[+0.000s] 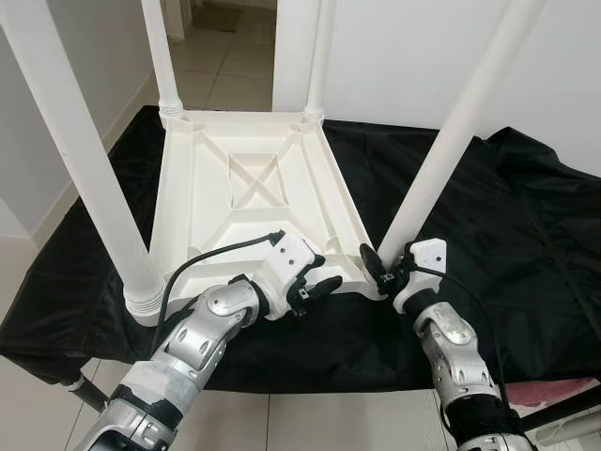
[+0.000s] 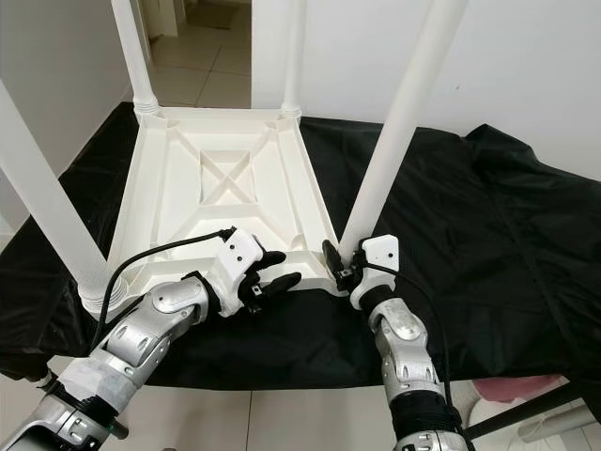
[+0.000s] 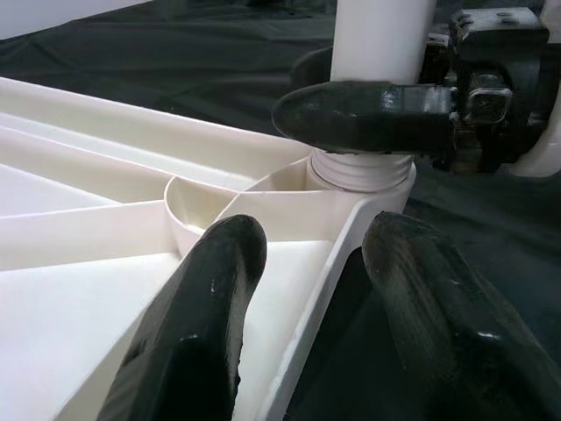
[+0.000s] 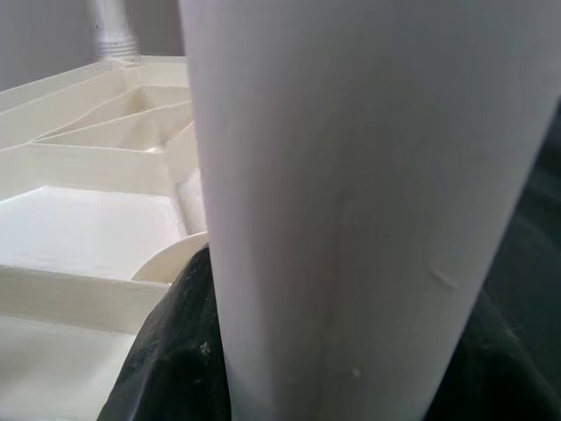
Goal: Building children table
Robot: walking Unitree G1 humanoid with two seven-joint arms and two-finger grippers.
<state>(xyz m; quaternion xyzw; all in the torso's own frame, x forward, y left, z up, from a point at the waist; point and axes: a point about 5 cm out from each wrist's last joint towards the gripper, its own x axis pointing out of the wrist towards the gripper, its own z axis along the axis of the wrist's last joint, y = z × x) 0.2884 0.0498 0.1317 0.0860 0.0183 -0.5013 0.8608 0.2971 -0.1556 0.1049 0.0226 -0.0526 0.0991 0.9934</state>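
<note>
A white plastic children's table (image 1: 254,178) lies upside down on a black cloth (image 1: 526,235), its four legs pointing up. My right gripper (image 1: 380,261) is shut on the near right leg (image 1: 441,160) just above its threaded collar in the corner socket; one of its fingers (image 3: 368,114) wraps across the leg (image 3: 381,35), which stands close in the right wrist view (image 4: 351,175). My left gripper (image 1: 315,289) sits at the table's near rim, left of that corner. It is open, one finger inside the rim wall and one outside (image 3: 311,241).
The near left leg (image 1: 84,160) rises beside my left arm; two far legs (image 1: 160,56) (image 1: 319,56) stand at the back corners. The cloth drapes over a low stand, with tiled floor around and a white wall behind. A pink item (image 2: 507,385) lies lower right.
</note>
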